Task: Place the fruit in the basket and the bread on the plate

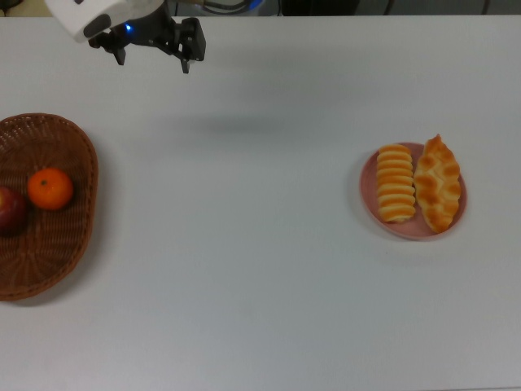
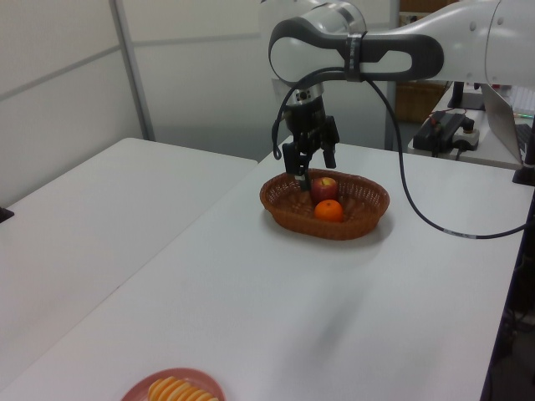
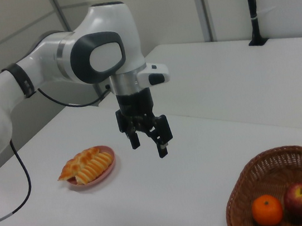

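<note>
The hand [image 3: 148,141] hangs in the air above the white desk [image 1: 260,285], its two fingers spread apart with nothing between them. In the top view it sits near the upper edge, left of centre [image 1: 151,55].

The basket [image 1: 77,155] lies at the top view's far left, well apart from the hand and lower in the picture. Inside it the mandarin [image 1: 50,188] and the apple [image 1: 10,210] rest side by side, touching or nearly so. In the left view the hand [image 2: 309,165] appears just in front of the basket's far rim.

The pink plate [image 1: 370,191] lies well to the top view's right, far from the hand. On it the ridged loaf [image 1: 395,182] and the braided loaf [image 1: 438,183] lie lengthwise, pressed against each other.
</note>
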Robot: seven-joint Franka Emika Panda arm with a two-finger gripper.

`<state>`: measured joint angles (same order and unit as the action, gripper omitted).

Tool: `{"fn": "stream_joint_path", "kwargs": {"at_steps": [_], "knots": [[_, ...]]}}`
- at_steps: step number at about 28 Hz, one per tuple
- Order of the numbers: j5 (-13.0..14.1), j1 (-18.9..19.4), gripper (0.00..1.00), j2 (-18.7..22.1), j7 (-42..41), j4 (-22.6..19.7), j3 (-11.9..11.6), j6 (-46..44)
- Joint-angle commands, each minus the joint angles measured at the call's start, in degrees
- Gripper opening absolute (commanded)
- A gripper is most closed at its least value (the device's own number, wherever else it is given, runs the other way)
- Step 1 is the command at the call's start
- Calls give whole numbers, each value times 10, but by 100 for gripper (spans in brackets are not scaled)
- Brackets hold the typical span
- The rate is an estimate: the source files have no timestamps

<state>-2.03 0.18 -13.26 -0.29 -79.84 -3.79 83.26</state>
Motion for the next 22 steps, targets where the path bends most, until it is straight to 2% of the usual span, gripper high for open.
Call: {"fn": "stream_joint_path", "kwargs": {"at_steps": [1, 22], "knots": [[0, 5, 100, -8, -18, -3, -3, 5], [9, 2, 100, -28, -49, -3, 0, 62]]}}
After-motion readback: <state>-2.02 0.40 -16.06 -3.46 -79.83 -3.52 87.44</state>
